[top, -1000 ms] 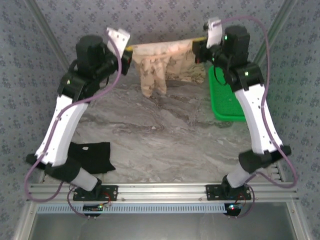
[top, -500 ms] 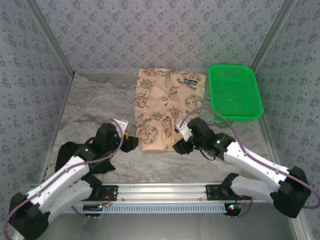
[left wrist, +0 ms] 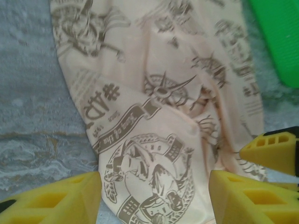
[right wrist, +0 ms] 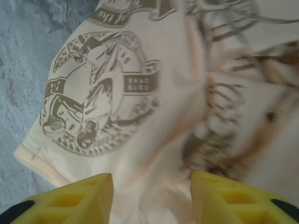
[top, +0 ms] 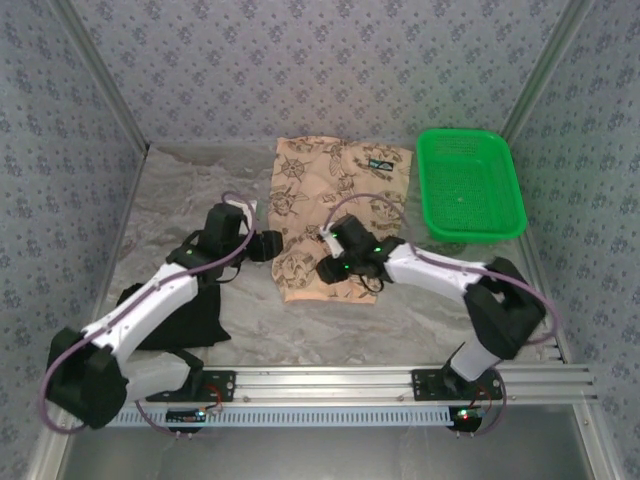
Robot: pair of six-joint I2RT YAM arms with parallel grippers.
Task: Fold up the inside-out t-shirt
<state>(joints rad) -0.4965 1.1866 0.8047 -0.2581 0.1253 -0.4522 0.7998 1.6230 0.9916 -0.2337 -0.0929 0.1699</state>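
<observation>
1. The shirt [top: 300, 190] lies flat just left of the basket [top: 470, 228], with its long axis running away from the arm bases.
2. The right gripper [top: 322, 272] hangs over the shirt's near end and is the nearer one. The left gripper [top: 270, 245] sits at the edge away from the basket.
3. Both arms reach low, jaws partly open, holding nothing.
</observation>
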